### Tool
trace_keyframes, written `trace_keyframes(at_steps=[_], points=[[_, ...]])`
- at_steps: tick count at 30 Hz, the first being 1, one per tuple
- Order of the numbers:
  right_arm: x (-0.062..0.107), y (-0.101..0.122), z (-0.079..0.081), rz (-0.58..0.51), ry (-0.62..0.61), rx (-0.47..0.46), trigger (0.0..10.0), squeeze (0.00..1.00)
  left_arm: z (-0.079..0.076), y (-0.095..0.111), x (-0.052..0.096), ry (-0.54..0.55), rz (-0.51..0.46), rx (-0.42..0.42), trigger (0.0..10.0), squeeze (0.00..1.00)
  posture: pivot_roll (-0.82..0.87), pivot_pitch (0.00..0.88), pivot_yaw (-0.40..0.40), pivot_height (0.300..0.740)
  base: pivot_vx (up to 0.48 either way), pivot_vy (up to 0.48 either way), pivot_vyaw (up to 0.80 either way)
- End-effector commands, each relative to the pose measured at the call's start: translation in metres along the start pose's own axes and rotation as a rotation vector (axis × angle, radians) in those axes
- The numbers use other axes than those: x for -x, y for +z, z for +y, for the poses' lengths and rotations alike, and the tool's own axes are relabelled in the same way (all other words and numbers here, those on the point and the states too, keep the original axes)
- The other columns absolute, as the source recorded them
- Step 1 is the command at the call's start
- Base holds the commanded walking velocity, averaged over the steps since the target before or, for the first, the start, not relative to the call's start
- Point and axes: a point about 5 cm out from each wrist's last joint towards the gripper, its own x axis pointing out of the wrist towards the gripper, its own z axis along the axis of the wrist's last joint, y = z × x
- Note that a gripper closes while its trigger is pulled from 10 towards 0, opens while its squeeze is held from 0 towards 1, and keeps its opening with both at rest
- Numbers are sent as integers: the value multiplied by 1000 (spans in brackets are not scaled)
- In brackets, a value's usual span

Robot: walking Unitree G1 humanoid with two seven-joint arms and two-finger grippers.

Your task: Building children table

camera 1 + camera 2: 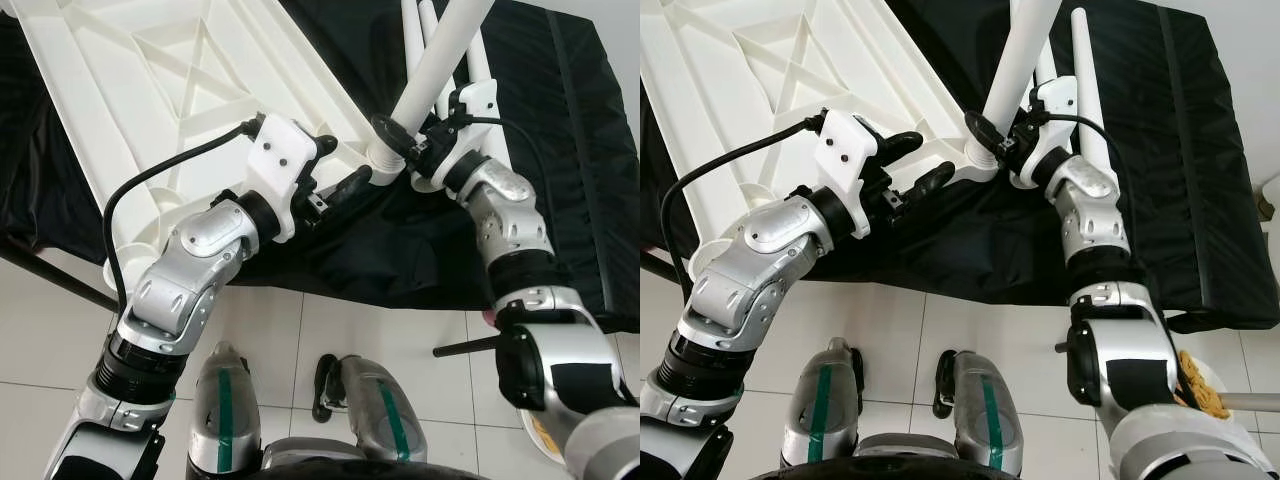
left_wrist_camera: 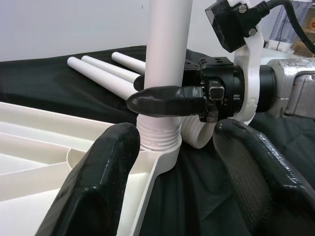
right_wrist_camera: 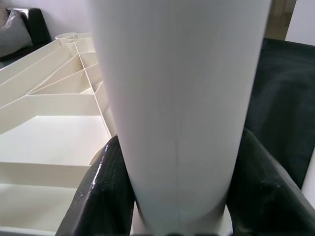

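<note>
Right now the right gripper (image 1: 392, 133) is clamped around a white leg (image 1: 440, 55), its two black fingers (image 3: 106, 189) pressed against either side of the tube just above the leg's threaded lower end. That end sits in a round socket (image 2: 156, 147) at the near corner of the tabletop (image 1: 150, 100), which lies upside down with its ribbed underside facing up. The leg rises from the socket tilted, leaning away from the robot and to its right.

The left gripper (image 1: 340, 170) is at the same corner, its fingers (image 2: 93, 182) spread apart, one on each side of the tabletop's edge where it runs into the socket. From this gripper, the socket and the leg's threads lie straight ahead between the fingertips, with the right gripper's finger wrapped across the leg just above them. Whether the left fingers touch the plastic cannot be told.

Three more legs (image 2: 106, 69) lie side by side beyond the socket, past the right gripper, on a black cloth (image 1: 560, 150) that covers the surface under the tabletop. Below the cloth's near edge are white floor tiles (image 1: 300, 340) and the robot's own knees.
</note>
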Motion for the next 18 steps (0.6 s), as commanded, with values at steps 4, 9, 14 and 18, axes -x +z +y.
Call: trace_keyframes(at_steps=[4,9,14,18], points=[[-1,6,1,-41,-57,-28,10000,0,-5,-2,-1,-35,5,6,10000,0,111,44,-104,740,0,0,0],[-1,9,5,-67,-141,-37,10000,0,-6,-3,0,-38,8,9,10000,0,108,47,-100,740,0,0,0],[-4,13,12,-102,-212,-63,10000,0,-5,-2,0,-40,9,9,10000,0,110,53,-97,740,0,0,0],[-4,16,15,-117,-295,-68,10000,0,-5,-2,1,-40,11,9,10000,0,111,59,-94,740,0,0,0]])
